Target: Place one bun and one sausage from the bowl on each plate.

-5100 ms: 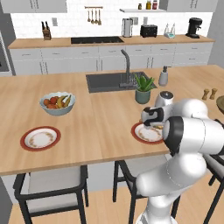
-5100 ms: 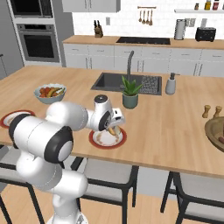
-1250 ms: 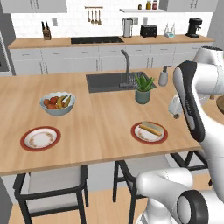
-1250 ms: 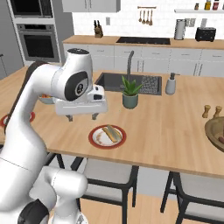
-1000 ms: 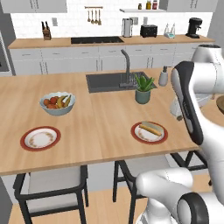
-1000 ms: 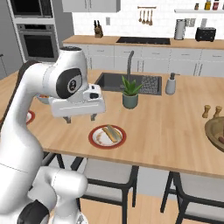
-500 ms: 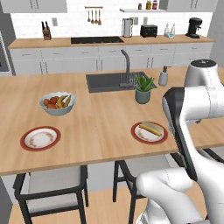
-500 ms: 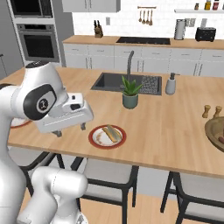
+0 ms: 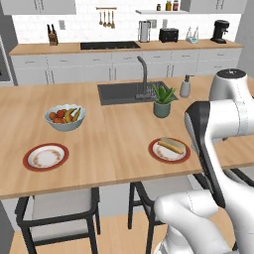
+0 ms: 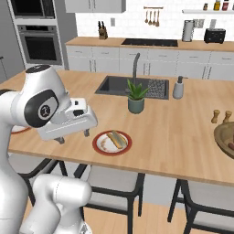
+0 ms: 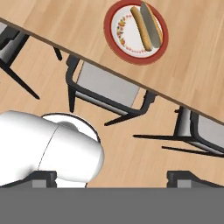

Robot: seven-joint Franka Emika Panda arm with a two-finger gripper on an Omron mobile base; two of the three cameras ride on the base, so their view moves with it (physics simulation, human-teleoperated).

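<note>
One plate (image 9: pixel 169 150) already carries a bun (image 11: pixel 152 25) — the left plate (image 9: pixel 45 157) is bare. The gripper (image 10: pixel 73 135) hangs released (empty); the bowl (image 10: pixel 227 139) sits on the left.

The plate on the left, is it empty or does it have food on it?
Empty. The left plate shows just its patterned white middle, while the other plate holds only a bun.

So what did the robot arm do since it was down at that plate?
It lifted off the right plate, jaws open, and swung back over the counter's front edge. The bun stayed on it; the left plate stayed bare.
</note>
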